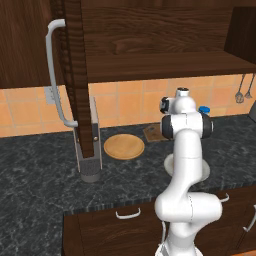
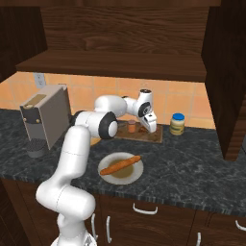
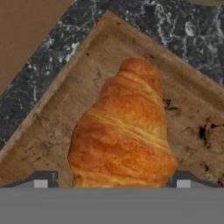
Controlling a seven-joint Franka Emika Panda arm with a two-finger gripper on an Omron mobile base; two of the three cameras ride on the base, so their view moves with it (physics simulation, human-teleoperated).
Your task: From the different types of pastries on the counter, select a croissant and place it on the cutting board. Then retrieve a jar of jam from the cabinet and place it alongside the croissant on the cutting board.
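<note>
The croissant (image 3: pixel 124 127) lies on the dark wooden cutting board (image 3: pixel 188 109), plump, golden brown and ridged. My gripper (image 3: pixel 113 183) hangs just above it, open, one fingertip on each side of its near end. From the right base view, the gripper (image 2: pixel 148 126) points down over the cutting board (image 2: pixel 154 137) at the back of the counter (image 2: pixel 192 158), with the croissant (image 2: pixel 142 128) under it. A small orange-brown jar of jam (image 2: pixel 131 126) stands upright on the board just left of the gripper. The cabinet door (image 1: pixel 75 75) above stands swung open.
A long stick-shaped bread (image 2: pixel 120 165) lies on a pale round dish (image 2: pixel 122 178) near the counter's front. A yellowish jar with a blue lid (image 2: pixel 177 124) stands right of the board. A round tan plate (image 1: pixel 124 146) and a grey appliance (image 2: pixel 45 120) sit to the left.
</note>
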